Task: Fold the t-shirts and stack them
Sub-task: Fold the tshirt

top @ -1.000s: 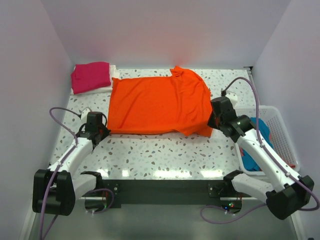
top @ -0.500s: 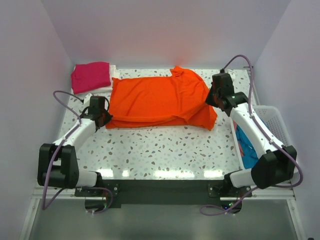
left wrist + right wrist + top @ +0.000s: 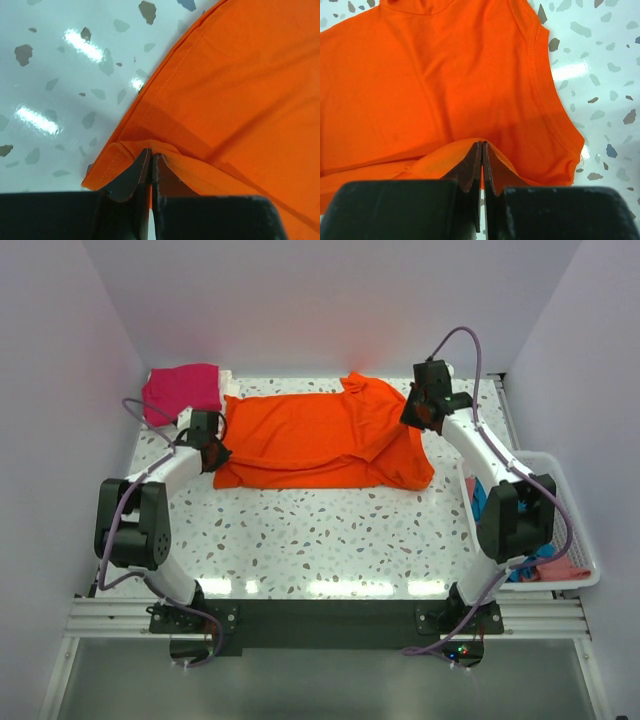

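Note:
A bright orange t-shirt (image 3: 320, 435) lies spread across the back of the speckled table, its near half doubled over. At the shirt's left edge my left gripper (image 3: 214, 452) is shut on a fold of orange cloth (image 3: 210, 100), which drapes over its closed fingertips (image 3: 142, 162). My right gripper (image 3: 420, 418) is shut on orange cloth at the shirt's right side, near the sleeve (image 3: 555, 125). In the right wrist view the cloth arches over the tips of the gripper (image 3: 482, 146). A folded magenta-pink t-shirt (image 3: 182, 390) sits at the back left on a white t-shirt (image 3: 229, 383).
A white slatted basket (image 3: 572, 502) stands at the right edge, holding a teal-blue t-shirt (image 3: 477, 502) and a salmon-pink t-shirt (image 3: 556, 570). White walls close in the left, back and right. Bare speckled table (image 3: 320, 540) lies in front of the orange shirt.
Both grippers have carried the orange shirt's near edge toward the back of the table, doubling it over itself. The arms now reach much farther back.

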